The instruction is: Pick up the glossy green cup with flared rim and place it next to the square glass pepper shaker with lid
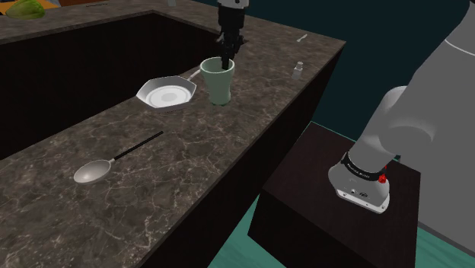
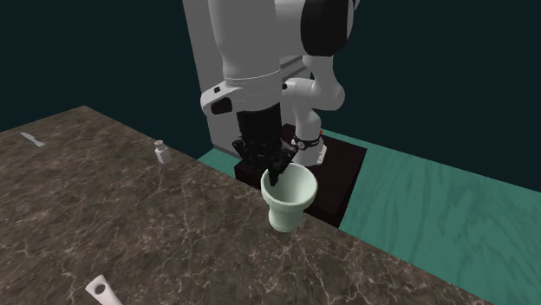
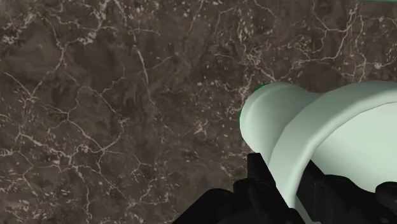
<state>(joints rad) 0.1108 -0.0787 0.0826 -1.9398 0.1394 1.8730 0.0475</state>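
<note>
Dark marbled surface (image 1: 228, 152), shoulder view: pale green cup (image 1: 217, 82) upright at upper centre, just beside white pan (image 1: 167, 95); small shaker (image 1: 298, 71) well apart, to right. Second exterior view: black jaws straddle cup rim, one jaw inside. Wrist view: jaws nearly closed, pinching cup wall. Cup likely light, stiff, slick, so wall pinch at rim suits; flare may resist slipping.

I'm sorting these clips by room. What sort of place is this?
Probably a kitchen: a long, dark, stone-look counter carries a frying pan, a ladle, a small shaker and a pale green cup.
</note>
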